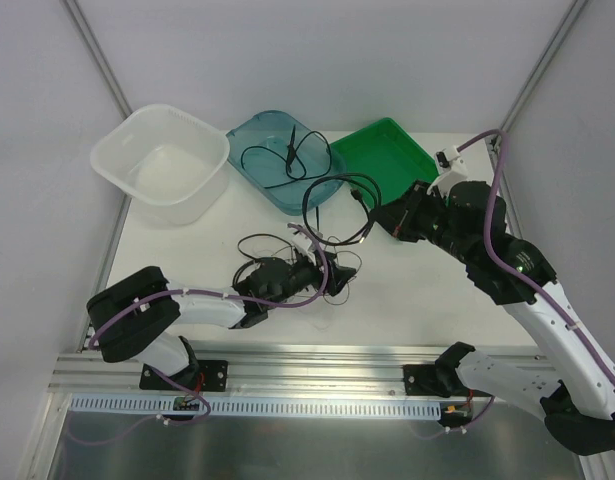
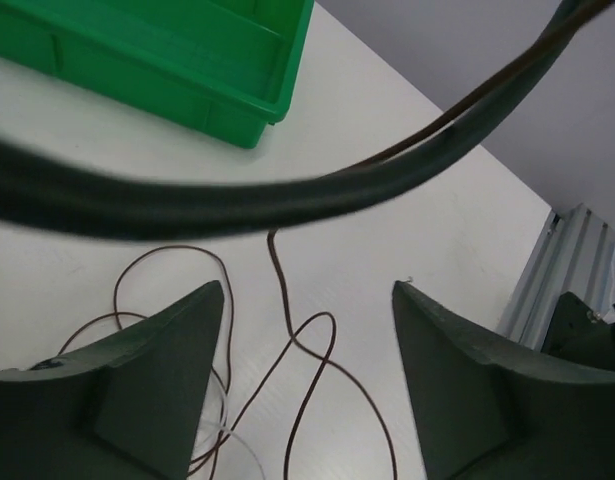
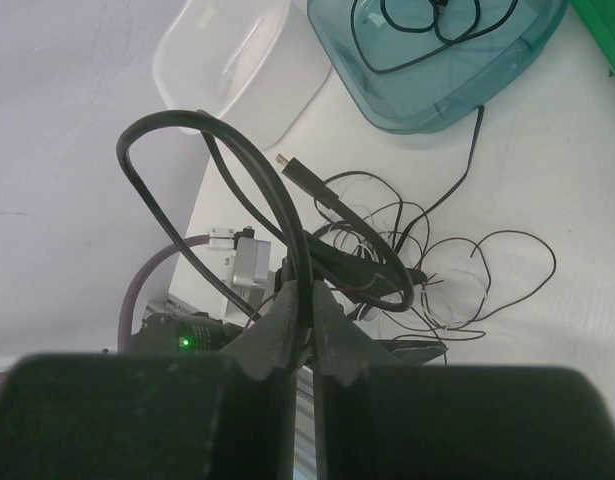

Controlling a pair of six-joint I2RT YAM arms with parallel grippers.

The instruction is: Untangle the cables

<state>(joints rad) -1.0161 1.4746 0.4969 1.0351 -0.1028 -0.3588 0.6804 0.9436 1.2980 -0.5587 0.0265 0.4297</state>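
Clamping right gripper [image 3: 305, 292] on thick black cable [image 3: 249, 172]. Holding left gripper [image 2: 307, 290] wide over thin brown cords [image 2: 287, 318], showing clearly only wrist-side.

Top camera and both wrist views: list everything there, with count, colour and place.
tub: one, translucent white, far left of the table
teal tray: one, far middle
green tray: one, far right
coiled cable: one, black, inside the teal tray
thick cable: one, black, looped above the table centre
tangled cables: several, brown and black, table centre
table: one, white
left gripper: one, dark, open over the tangle
right gripper: one, dark, shut on the thick cable
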